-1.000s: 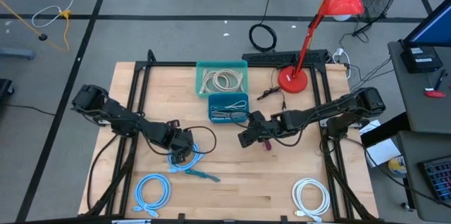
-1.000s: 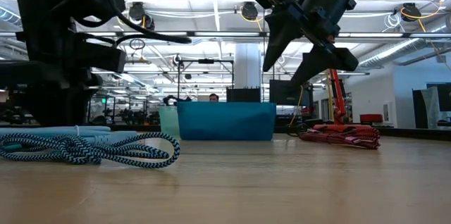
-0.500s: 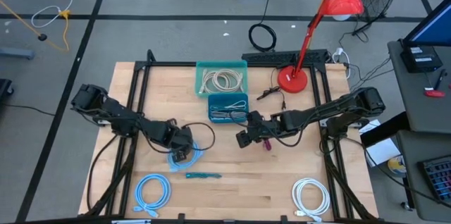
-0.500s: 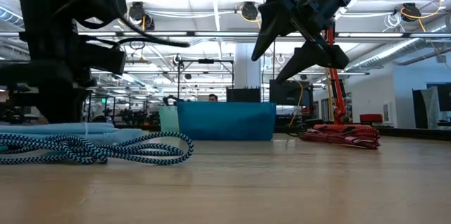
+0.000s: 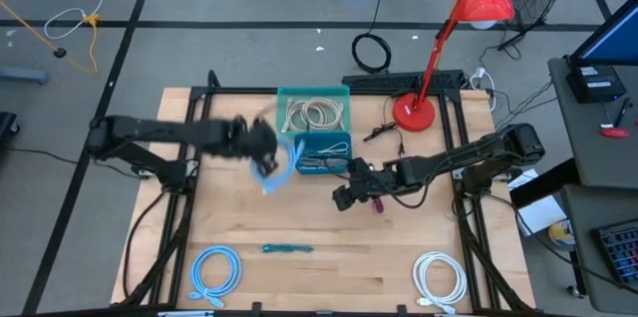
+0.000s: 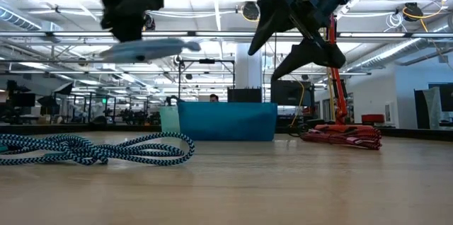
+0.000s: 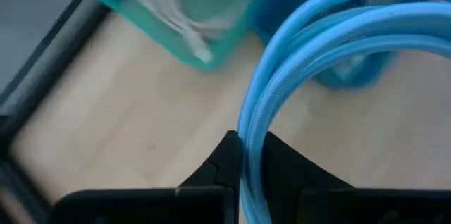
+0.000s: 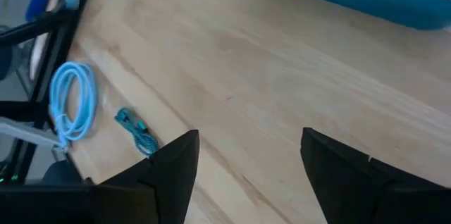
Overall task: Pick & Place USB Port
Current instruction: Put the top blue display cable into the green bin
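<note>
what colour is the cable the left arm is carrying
Light blue. The coiled cable shows best in the left wrist view, pinched in the left tool.

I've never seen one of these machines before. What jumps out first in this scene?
The left gripper is up off the table, clamped on a coiled light-blue cable beside the two teal bins at the table's far middle. The right gripper hangs open near the table's centre, holding nothing. A bright red desk lamp stands at the far right corner.
</note>
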